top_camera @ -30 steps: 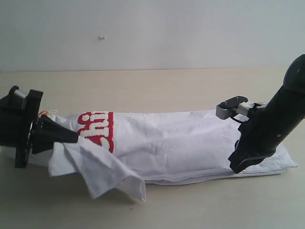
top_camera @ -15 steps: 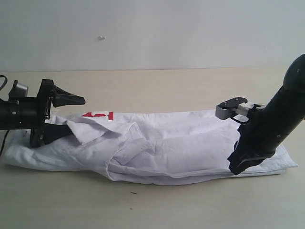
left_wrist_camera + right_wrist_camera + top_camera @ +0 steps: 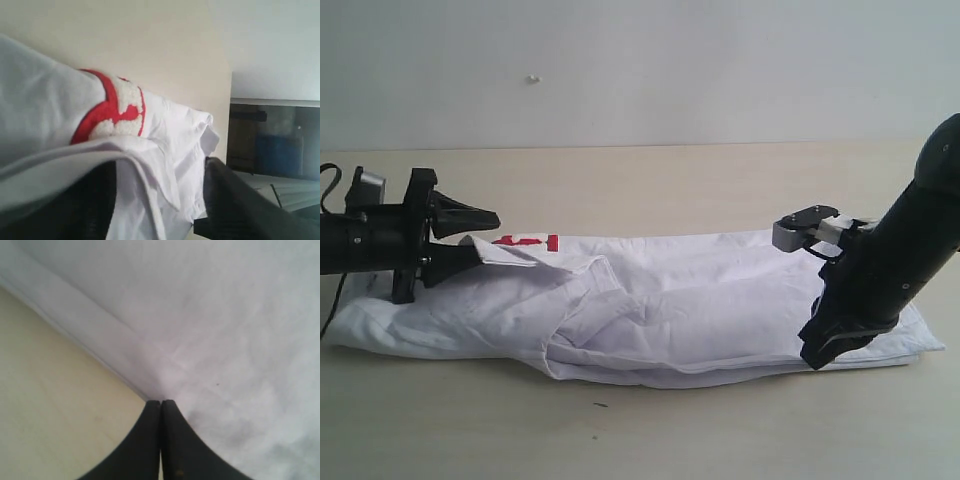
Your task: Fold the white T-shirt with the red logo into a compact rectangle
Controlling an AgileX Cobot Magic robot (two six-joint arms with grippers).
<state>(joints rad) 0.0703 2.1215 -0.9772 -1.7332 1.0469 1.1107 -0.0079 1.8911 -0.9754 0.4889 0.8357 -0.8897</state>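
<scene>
The white T-shirt (image 3: 700,300) lies as a long folded strip across the table. A folded flap covers most of the red logo (image 3: 525,241), so only a sliver shows. My left gripper (image 3: 488,236) is open at the shirt's left end, lying level, with a cloth fold between its spread fingers. In the left wrist view the red logo (image 3: 112,112) sits just beyond the left gripper (image 3: 160,167), and cloth drapes over one finger (image 3: 95,200). My right gripper (image 3: 817,355) is shut, its tips (image 3: 161,403) touching the T-shirt's (image 3: 225,330) front edge. No cloth shows between them.
The tan table (image 3: 650,430) runs in front of and behind the shirt. A pale wall (image 3: 640,70) stands at the back. The right arm's grey wrist camera block (image 3: 805,225) hangs over the shirt's right part.
Earlier the left gripper held a hanging flap in front of the logo. The flap now lies over the shirt, covering most of the logo, and the gripper is open. The right arm stayed still.
</scene>
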